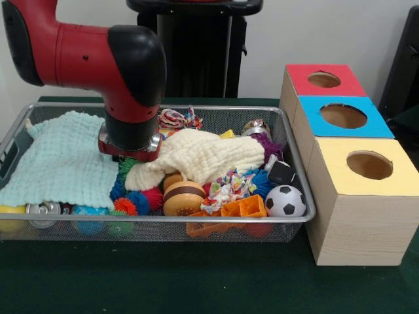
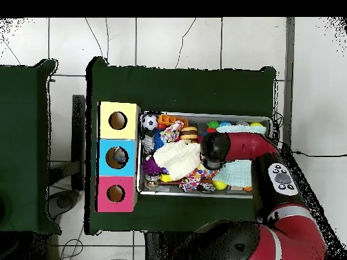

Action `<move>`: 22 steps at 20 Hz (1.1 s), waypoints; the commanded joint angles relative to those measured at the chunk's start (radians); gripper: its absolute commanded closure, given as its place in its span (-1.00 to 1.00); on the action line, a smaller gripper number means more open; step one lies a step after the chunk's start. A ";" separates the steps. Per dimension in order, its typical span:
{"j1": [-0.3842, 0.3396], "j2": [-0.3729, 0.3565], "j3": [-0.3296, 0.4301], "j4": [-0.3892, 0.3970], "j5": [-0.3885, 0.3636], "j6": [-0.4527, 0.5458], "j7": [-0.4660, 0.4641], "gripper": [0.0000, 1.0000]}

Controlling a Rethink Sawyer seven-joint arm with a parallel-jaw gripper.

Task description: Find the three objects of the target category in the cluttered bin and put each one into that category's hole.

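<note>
Front view: my gripper (image 1: 129, 156) is sunk into the bin (image 1: 298, 190) between the green cloth (image 1: 62, 160) and the cream cloth (image 1: 200, 157), and my wrist hides the tips, so I cannot tell whether they are parted or closed, or on anything. Just beneath the wrist lie spiky balls (image 1: 134, 198) in blue, red and green. Beside them, toward the bin's front rim, sits a wooden burger (image 1: 183, 196); past it an orange block (image 1: 243, 208), a knotted rag toy (image 1: 226, 186) and a soccer ball (image 1: 285, 201) in the front corner nearest the boxes. A can (image 1: 44, 210) peeks from under the green cloth at the opposite front corner.

The boxes stand just outside the bin's end: yellow box (image 1: 363, 190) nearest the front, blue box (image 1: 344, 118) in the middle, red box (image 1: 324, 80) at the back, each with a hole on top. Which category is wanted I cannot tell, and the cloths may cover some of it.

My worry: lifting from here, I could snag a cloth and drag toys over the rim, or close on a spiky ball that squirms free.
</note>
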 commanded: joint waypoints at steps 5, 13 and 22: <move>-0.171 -0.120 0.145 0.281 -0.136 -0.623 0.000 -1.00; -0.160 -0.149 0.134 0.293 -0.105 -0.553 -0.014 -1.00; -0.212 -0.208 0.189 0.321 -0.067 -0.448 -0.093 -1.00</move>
